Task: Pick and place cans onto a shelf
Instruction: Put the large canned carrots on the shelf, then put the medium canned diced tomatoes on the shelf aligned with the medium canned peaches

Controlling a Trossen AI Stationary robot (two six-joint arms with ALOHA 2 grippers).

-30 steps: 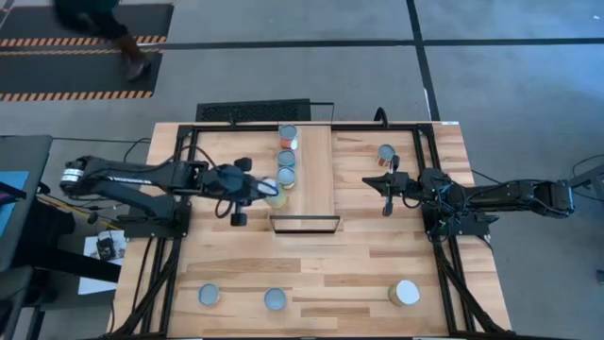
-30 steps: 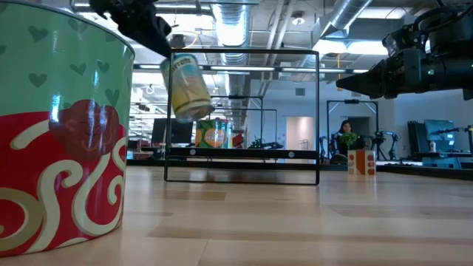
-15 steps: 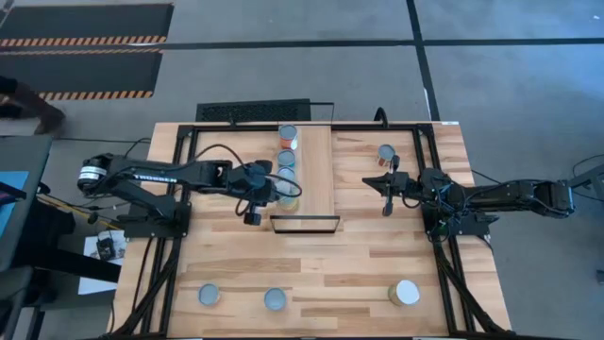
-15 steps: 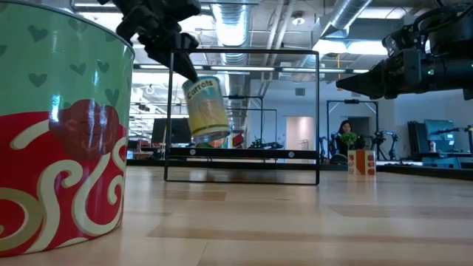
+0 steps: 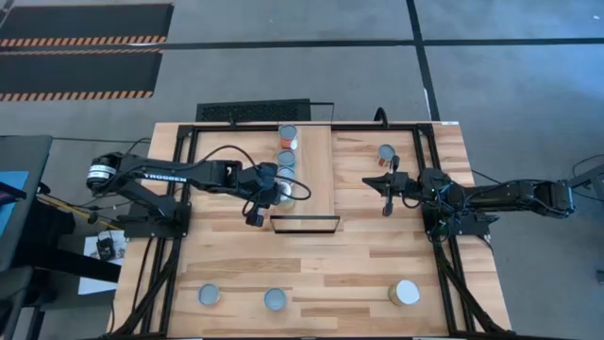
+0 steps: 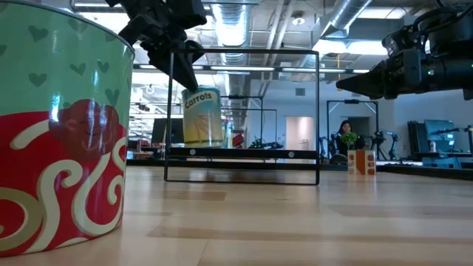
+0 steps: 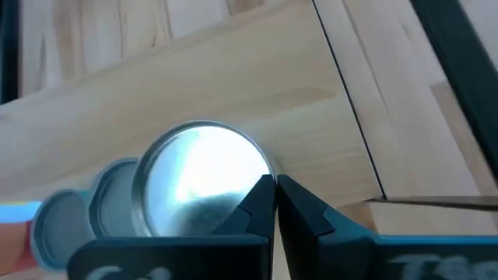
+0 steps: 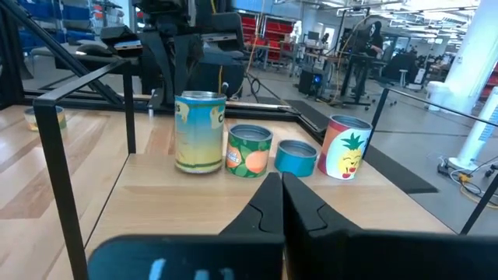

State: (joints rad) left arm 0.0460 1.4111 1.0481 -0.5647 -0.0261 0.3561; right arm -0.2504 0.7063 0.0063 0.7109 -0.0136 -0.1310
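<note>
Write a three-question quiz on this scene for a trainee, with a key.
1. True or false: the right gripper holds a can.
2. How many cans stand on the tabletop, off the shelf?
3. Which can is the left gripper at? A: the carrots can at the end of the shelf's row. B: the pineapple can. C: a white-lidded can.

Key: 1 false, it hovers empty to the right of the shelf. 2 four. 3 A.
</note>
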